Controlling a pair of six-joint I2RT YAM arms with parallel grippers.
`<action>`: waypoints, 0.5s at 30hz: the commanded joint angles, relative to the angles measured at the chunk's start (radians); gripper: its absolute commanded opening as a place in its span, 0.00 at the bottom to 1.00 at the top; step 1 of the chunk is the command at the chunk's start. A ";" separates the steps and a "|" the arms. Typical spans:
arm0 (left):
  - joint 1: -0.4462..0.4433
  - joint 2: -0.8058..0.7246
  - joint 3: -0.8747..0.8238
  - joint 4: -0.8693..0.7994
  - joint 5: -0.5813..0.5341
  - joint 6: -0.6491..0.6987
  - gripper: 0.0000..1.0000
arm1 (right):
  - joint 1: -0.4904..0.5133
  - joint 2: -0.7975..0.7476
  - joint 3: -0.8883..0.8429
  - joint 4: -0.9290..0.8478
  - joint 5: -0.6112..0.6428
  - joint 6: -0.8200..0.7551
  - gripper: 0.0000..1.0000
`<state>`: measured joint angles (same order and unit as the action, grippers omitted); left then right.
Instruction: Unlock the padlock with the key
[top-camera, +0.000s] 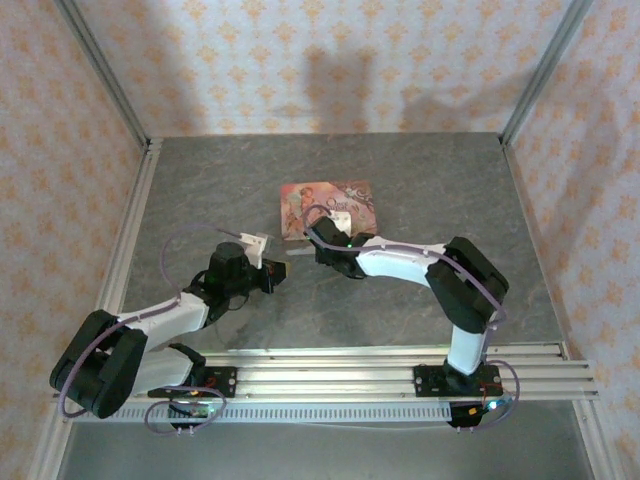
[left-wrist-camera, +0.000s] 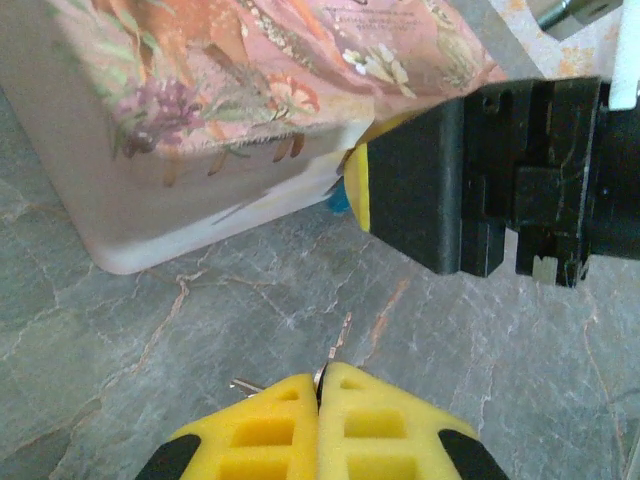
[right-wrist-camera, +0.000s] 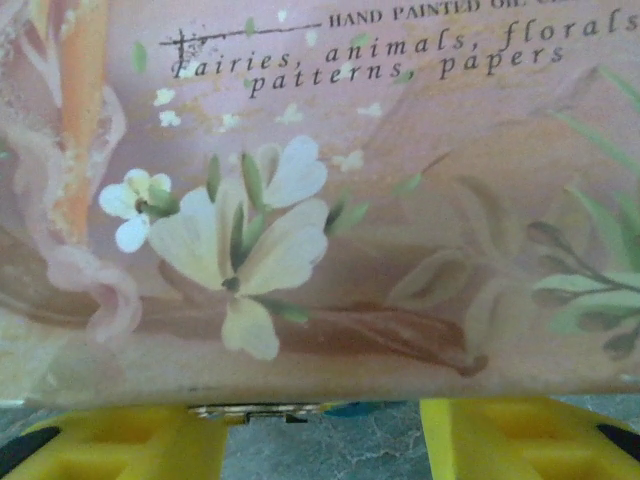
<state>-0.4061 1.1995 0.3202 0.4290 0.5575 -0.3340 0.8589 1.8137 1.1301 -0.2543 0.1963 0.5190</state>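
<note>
The blue padlock (right-wrist-camera: 352, 408) hangs at the front edge of the pink picture-printed box (right-wrist-camera: 400, 250), beside a metal hasp (right-wrist-camera: 250, 410). My right gripper (right-wrist-camera: 322, 425) is open, with a yellow finger on each side of the padlock and the hasp. In the left wrist view a bit of the padlock (left-wrist-camera: 338, 200) peeks out between the box (left-wrist-camera: 200, 120) and the right gripper's finger (left-wrist-camera: 357, 185). My left gripper (left-wrist-camera: 320, 385) is shut on the thin silvery key (left-wrist-camera: 323, 374), whose tip pokes out towards the padlock, a short way from it.
From above, the box (top-camera: 330, 205) lies mid-table with the right gripper (top-camera: 318, 243) at its near edge and the left gripper (top-camera: 278, 272) just to the near left. The grey marbled tabletop (top-camera: 420, 190) is bounded by aluminium rails and patterned walls.
</note>
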 joint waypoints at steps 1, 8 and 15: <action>-0.005 -0.015 -0.014 -0.014 -0.024 0.020 0.00 | 0.002 0.032 0.037 -0.023 0.053 0.014 0.51; -0.005 -0.042 -0.018 -0.034 -0.025 0.026 0.00 | 0.001 0.080 0.075 -0.032 0.051 0.004 0.48; -0.005 -0.060 -0.029 -0.040 -0.030 0.029 0.00 | -0.005 0.121 0.109 -0.042 0.051 -0.007 0.42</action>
<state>-0.4061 1.1599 0.3130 0.4068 0.5476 -0.3302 0.8585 1.9148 1.2087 -0.2691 0.2100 0.5198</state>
